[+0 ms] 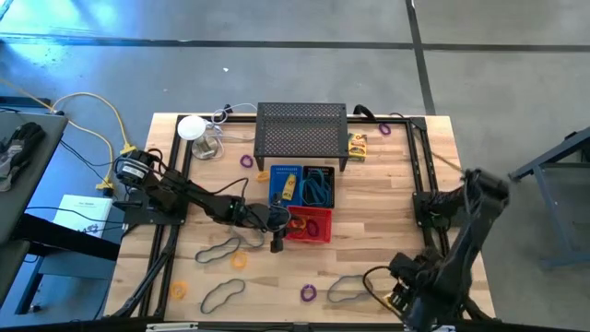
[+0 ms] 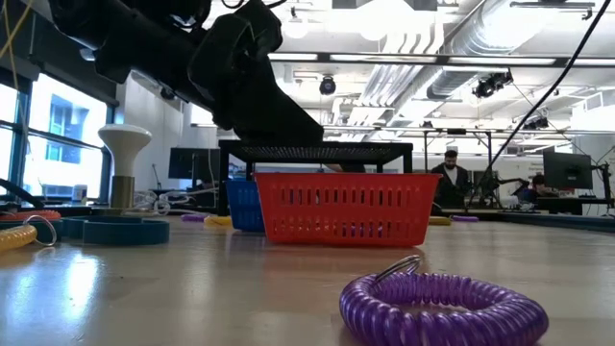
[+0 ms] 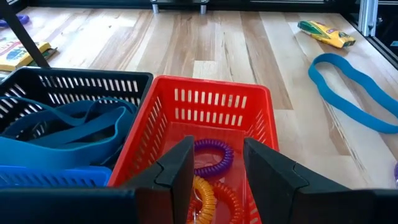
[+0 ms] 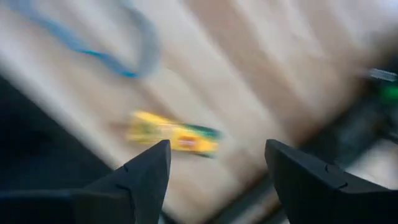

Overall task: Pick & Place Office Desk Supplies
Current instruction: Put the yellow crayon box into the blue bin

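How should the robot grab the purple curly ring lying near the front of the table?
Probably from straight above: the purple ring lies flat on the table, apart from other things. Pinch one side of the coil, one finger inside the hole, one outside.

yellow box [image 4: 174,138] and blue cord [image 4: 134,50] motion-blurred, orange ring [image 3: 211,196] cut off

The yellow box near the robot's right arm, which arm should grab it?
Probably the right. The right gripper hangs with open fingers directly over the yellow box at the table's near right corner. The left gripper is open too, but sits over the red bin mid-table, farther away.
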Robot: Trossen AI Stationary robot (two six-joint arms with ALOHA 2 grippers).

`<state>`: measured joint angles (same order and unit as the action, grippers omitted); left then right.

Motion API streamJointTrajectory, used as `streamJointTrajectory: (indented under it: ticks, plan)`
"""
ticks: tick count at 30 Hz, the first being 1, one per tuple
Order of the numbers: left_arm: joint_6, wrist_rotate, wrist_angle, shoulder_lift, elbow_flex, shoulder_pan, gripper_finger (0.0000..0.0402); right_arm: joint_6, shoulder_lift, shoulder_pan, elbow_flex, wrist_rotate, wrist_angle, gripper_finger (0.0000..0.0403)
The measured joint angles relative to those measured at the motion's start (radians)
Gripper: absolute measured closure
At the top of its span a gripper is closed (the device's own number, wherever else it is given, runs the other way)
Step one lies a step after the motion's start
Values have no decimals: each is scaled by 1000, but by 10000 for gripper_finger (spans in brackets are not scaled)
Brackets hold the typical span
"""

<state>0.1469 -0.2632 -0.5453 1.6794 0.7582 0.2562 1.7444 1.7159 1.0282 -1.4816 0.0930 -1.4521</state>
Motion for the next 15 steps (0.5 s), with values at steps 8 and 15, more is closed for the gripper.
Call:
streamJointTrajectory:
  ticks: [8, 15]
  plan:
    - [-14, 1, -2, 0, 0, 0, 267, -197, 154, 8, -27, -81, -43, 153]
    - [-53, 1, -2, 0, 0, 0, 267, -203, 186, 16, -27, -7, 104, 153]
